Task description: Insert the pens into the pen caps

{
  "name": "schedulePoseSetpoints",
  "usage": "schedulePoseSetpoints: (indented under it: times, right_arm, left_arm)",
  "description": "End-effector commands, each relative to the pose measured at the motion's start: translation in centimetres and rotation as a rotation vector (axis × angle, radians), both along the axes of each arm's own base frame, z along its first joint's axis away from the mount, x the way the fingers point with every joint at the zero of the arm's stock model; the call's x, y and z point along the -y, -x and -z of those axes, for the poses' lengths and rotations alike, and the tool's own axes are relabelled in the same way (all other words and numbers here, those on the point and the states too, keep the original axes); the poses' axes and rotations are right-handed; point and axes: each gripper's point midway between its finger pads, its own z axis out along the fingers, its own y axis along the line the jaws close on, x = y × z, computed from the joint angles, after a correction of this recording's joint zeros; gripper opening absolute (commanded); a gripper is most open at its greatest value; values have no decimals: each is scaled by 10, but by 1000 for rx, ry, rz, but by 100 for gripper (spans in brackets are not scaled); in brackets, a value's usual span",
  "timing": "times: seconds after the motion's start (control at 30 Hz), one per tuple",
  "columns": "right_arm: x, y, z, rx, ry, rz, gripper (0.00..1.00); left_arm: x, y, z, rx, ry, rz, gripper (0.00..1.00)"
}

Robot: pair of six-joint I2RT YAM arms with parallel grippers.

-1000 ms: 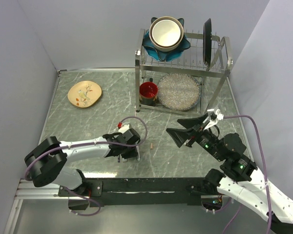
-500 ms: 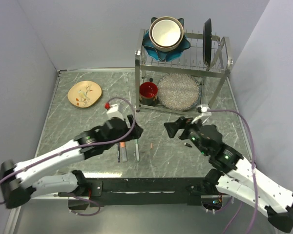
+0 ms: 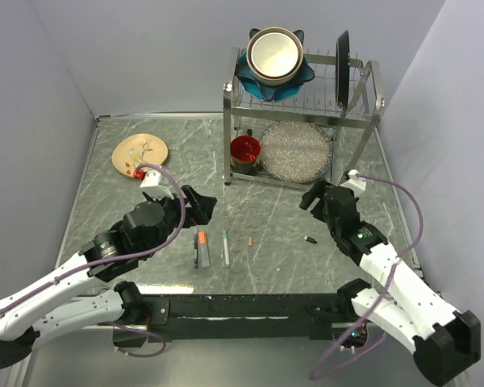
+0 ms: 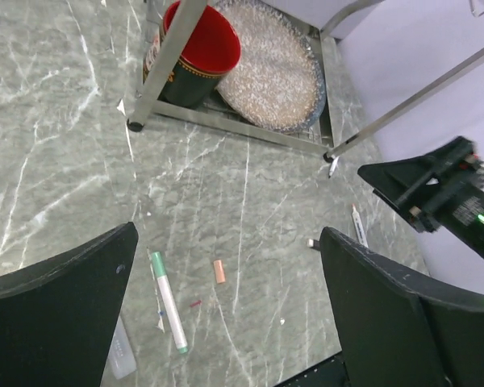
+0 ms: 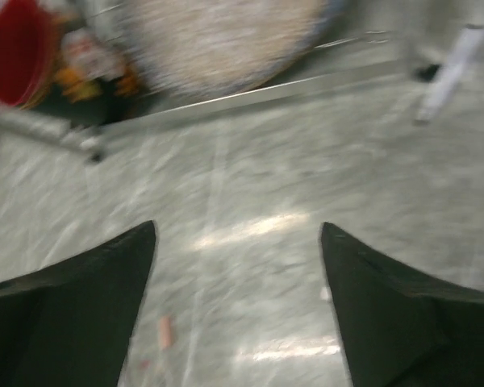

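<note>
I read this as a robot lab cell dressed up as a kitchen corner. Plain pale walls (image 3: 145, 56) box in a grey marble-patterned tabletop (image 3: 274, 266). A chrome wire dish rack (image 3: 302, 118) carries a cream bowl (image 3: 273, 52), a red mug (image 3: 245, 150) and a glittery round plate (image 3: 294, 151). A white left arm (image 3: 73, 274) and a white right arm (image 3: 391, 270) rise from a black base rail (image 3: 242, 306).

At least four pens (image 3: 200, 254) (image 3: 225, 247) (image 4: 357, 226), two loose caps (image 3: 251, 241) (image 3: 310, 239), three plates (image 3: 140, 154) (image 3: 295, 151) (image 3: 343, 58), two bowls (image 3: 273, 53) (image 3: 302, 76), one cup (image 3: 245, 150), one rack (image 3: 227, 137).
</note>
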Motion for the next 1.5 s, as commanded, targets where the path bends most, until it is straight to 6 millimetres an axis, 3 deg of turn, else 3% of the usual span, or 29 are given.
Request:
schedulePoseSetpoints:
  times: [0.0,0.07,0.2,0.27,0.37,0.53,0.67,0.9,1.0,1.17,1.47]
  right_arm:
    - [36,-15,25,-58,11,113,78]
    - [27,-15,36,-113,-17,47,68]
    - [14,-8,51,-185,-11,-48,68]
    - [20,4,68,-260,-50,32,68]
    - [38,8,78,-257,-48,146,71]
    - [78,-14,62,-120,6,303,67]
    - [106,-26,58,-117,31,388,63]
    - [142,-13,84,-251,14,460,64]
    - [147,-7,98,-323,-2,454,66]
    - [155,-4,99,-347,-10,457,66]
    - [150,2,113,-487,-28,416,68]
  left_arm:
    - [-12,3,5,60,6,-9,100]
    - [-1,13,-2,102,54,87,99]
    - [14,25,5,110,34,205,99]
    - [13,25,11,78,-8,207,99]
    - [12,22,14,31,-66,188,99]
    - [15,21,17,14,-73,194,99]
    - [16,26,17,18,-63,213,100]
    - [10,31,8,47,-34,211,99]
    - [10,33,4,65,-11,219,100]
    - [11,35,4,63,-16,229,99]
    - [10,36,-2,73,-16,234,99]
